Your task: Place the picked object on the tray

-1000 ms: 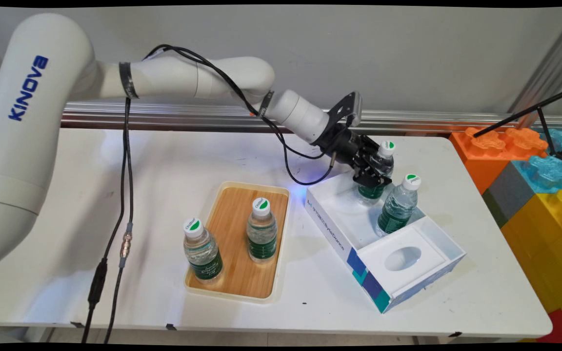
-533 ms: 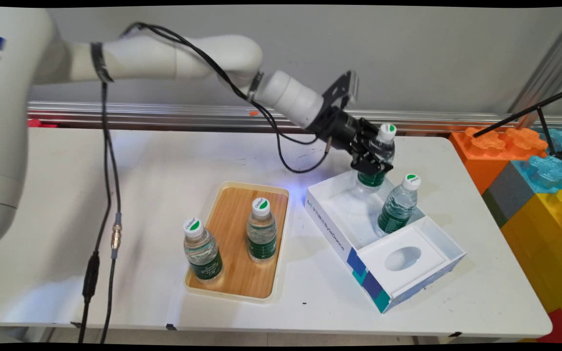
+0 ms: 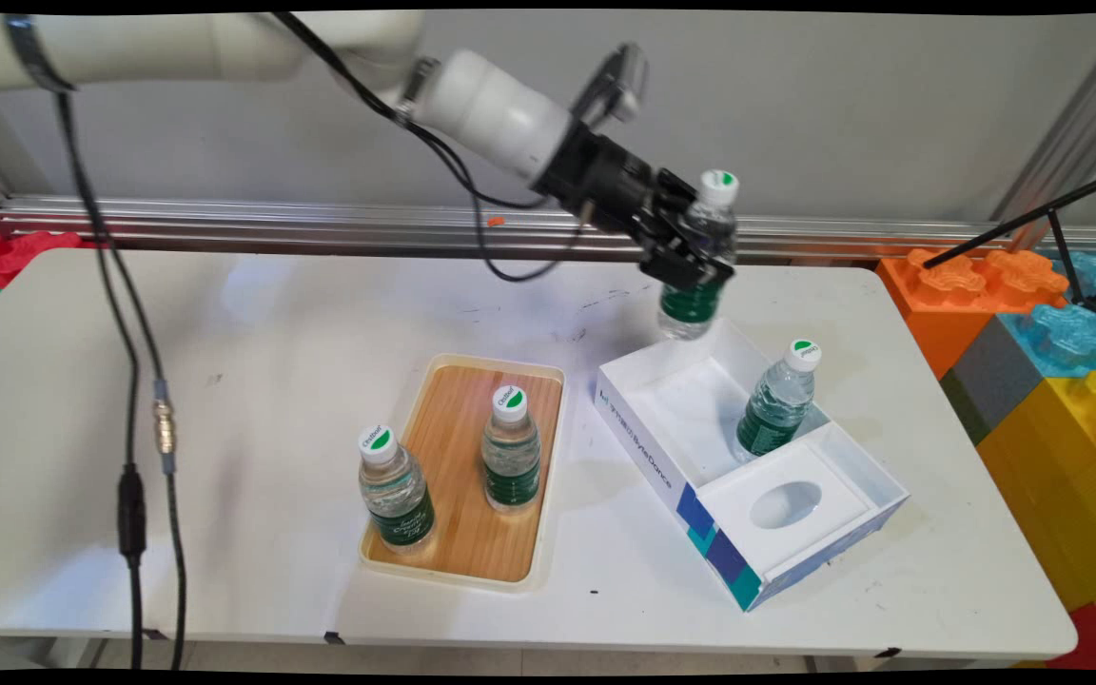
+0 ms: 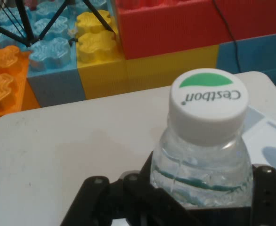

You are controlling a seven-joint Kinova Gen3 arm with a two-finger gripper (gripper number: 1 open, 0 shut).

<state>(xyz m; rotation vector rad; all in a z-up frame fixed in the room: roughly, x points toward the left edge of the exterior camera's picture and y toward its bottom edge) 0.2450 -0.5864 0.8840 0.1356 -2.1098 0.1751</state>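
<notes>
The water bottle (image 3: 700,249) is up in the air now, clamped around its middle by the black tool (image 3: 691,257), tilted with its white cap (image 3: 719,186) leaning away from the arm. A second ago its base sat down inside the white box (image 3: 643,433); half a second ago it was only just lifting; now its bottom hangs clear above the box's far corner, touching nothing. From the hand view the cap (image 4: 208,104) with its green patch is in plain sight, and the tool's (image 4: 194,197) black fingers (image 4: 265,188) press against the clear body (image 4: 199,169) on both sides.

Directly below and a little toward the near side, a second bottle (image 3: 778,398) stands in the box, close to its inner divider, untouched since the earlier frames. The box's open compartment beneath the tool lies bare around that bottle, its walls low.

Further off on the arm's side, a wooden tray (image 3: 534,476) carries two more upright bottles (image 3: 510,447) (image 3: 396,487), spaced apart, with bare wood between them and at the far end. Neither has shifted.

Between the tray and the box runs a strip of bare desk (image 3: 272,362). Beyond the tool, the desk's far edge meets a metal rail (image 3: 320,224), and big coloured blocks (image 3: 1033,323) are stacked past the desk's end.
</notes>
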